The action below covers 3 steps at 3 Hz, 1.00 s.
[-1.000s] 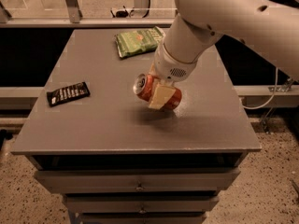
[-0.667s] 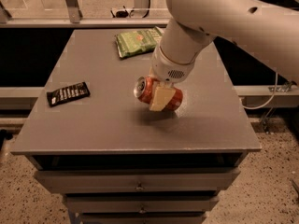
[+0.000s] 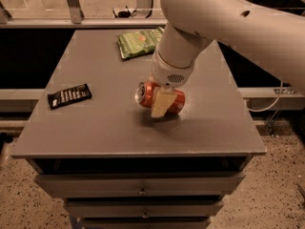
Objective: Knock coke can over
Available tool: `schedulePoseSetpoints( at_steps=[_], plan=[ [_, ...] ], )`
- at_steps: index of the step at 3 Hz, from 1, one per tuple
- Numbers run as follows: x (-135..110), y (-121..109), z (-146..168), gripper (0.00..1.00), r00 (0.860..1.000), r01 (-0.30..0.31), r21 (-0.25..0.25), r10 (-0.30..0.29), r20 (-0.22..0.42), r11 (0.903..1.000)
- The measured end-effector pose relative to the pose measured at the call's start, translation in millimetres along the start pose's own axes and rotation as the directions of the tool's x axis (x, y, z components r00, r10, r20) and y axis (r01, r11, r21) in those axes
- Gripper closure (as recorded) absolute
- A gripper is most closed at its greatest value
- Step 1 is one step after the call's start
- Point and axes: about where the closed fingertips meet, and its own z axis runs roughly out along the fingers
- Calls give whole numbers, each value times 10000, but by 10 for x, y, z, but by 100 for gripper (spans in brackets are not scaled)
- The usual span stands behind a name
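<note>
As the arm [image 3: 228,18] swings in from the right, it has shifted a touch further left than a second ago, and the coke can [image 3: 167,95] has gone with it! The can was tipped at a slant back then, silver top angled up and to the left. Now it is down lower, a little nearer to us, lying close to flat on its side with the top facing left. The gripper [image 3: 162,105] sits right at the can, just right of the middle of the table, and it is opening to release that can. One pale finger [image 3: 159,105] crosses the near side of the red body, while the other is hidden behind it. A dark shadow sits on the surface right under the can.

Everything else has stayed put. The green snack bag [image 3: 139,42] lies flat at the far edge, well apart from the action. The black wrapped bar [image 3: 69,95] rests over on the left side, also well clear.

The table [image 3: 95,132] is a plain grey slab, and below its near edge come stacked drawers [image 3: 143,187] with small pulls. Speckled floor [image 3: 279,190] shows to the lower right. A thin cable [image 3: 269,101] loops down beside the right edge, and a metal rail [image 3: 57,25] runs across beyond the far side, with a pale post [image 3: 71,4] rising from it.
</note>
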Motion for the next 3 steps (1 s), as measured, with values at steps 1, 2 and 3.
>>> schedulePoseSetpoints(
  at_steps=[1,2,3],
  plan=[
    [-6,-2,26,0,10000,19,-50,-19,-6,10000],
    [-2,-3,42,0,10000,0,-87,1,24,10000],
    [235,-44,9,0,9912,-685,-248,709,1113,9973]
  ],
)
